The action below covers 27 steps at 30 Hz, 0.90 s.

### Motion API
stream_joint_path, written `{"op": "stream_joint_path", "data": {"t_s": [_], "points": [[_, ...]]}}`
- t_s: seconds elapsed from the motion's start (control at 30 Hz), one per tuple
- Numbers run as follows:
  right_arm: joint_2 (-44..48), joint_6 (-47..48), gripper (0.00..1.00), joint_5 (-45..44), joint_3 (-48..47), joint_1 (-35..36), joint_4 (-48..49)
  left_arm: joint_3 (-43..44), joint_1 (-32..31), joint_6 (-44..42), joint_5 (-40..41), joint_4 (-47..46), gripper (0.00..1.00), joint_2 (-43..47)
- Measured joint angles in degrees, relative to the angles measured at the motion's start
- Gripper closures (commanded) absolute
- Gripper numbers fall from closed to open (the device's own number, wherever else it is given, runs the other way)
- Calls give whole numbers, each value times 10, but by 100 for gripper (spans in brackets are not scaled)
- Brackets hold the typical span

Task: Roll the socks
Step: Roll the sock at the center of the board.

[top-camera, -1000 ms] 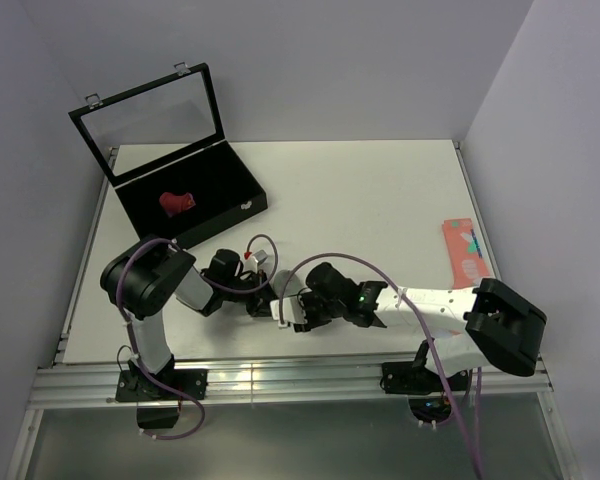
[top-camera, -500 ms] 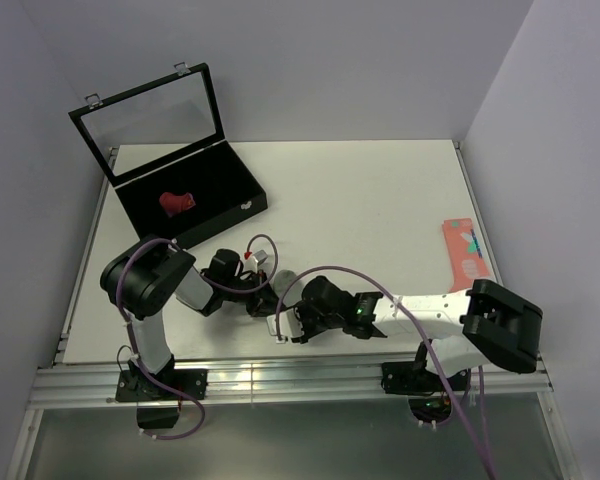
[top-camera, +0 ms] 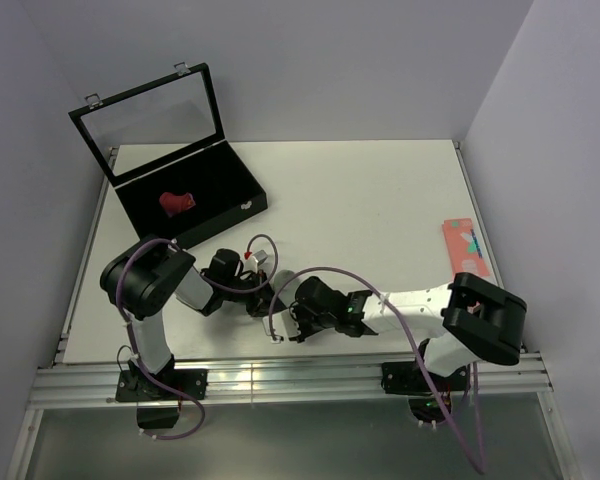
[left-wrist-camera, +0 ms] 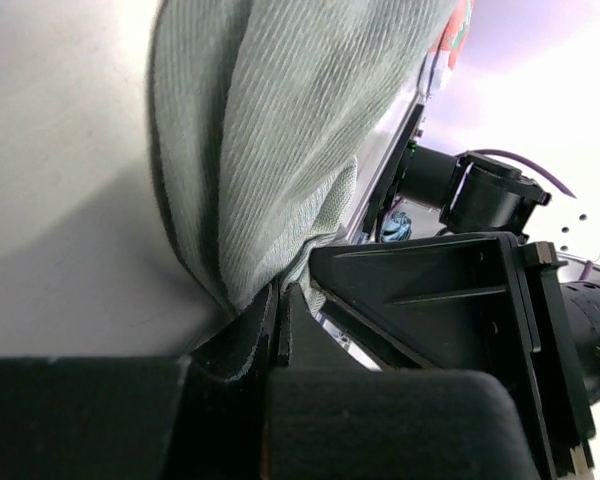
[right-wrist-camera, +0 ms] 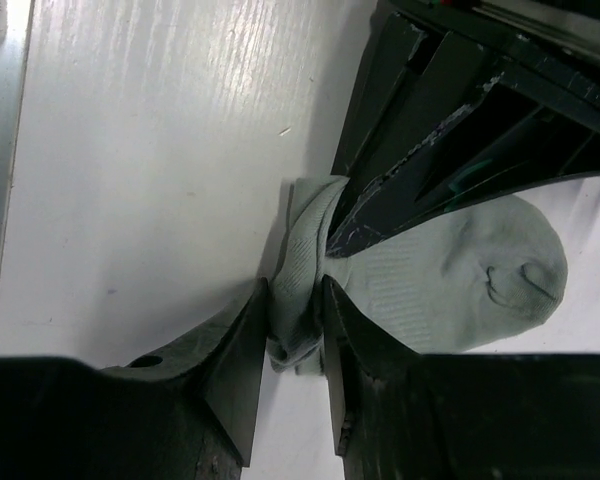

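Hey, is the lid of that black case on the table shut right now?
No, the clear lid of the black case stands tilted up, leaving the inside open to view.

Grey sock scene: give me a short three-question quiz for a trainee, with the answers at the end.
1. True or false: the grey sock lies inside the black case.
2. Who grips the sock? A) left gripper only B) right gripper only C) both
3. Fill in: the pink sock lies near the table's ___ edge.
Key: 1 false; 2 C; 3 right.
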<state>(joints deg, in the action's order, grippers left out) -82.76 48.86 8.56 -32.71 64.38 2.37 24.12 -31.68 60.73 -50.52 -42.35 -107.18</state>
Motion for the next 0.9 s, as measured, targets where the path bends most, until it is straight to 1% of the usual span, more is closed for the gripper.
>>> {"op": "stream_joint_path", "data": {"t_s": [0.03,0.17,0.2,0.33,0.37,0.47,0.53,0.7,0.77,0.9], "points": [[-5,0,66,-1,-6,0,-1,0,0,0,0,1,100,1],[-30,-1,76,-1,-32,0,-14,-1,0,0,-1,5,100,5],[-35,-2,77,3,-40,0,-24,-3,0,-1,-1,6,98,7],[-55,-13,80,40,-89,-14,-90,-15,0,-2,10,29,85,32],[-61,-16,81,56,-106,-19,-112,-20,0,-4,17,38,78,43],[-79,-25,81,105,-159,-45,-175,-35,2,-12,42,64,65,87],[-92,-29,82,127,-189,-61,-211,-38,3,-17,63,83,59,115],[-141,-35,82,173,-262,-90,-296,-40,4,-23,132,111,55,171],[-160,-36,82,184,-281,-94,-323,-44,5,-24,164,115,56,189],[-198,-36,82,216,-321,-100,-386,-70,6,-24,226,117,61,230]]}}
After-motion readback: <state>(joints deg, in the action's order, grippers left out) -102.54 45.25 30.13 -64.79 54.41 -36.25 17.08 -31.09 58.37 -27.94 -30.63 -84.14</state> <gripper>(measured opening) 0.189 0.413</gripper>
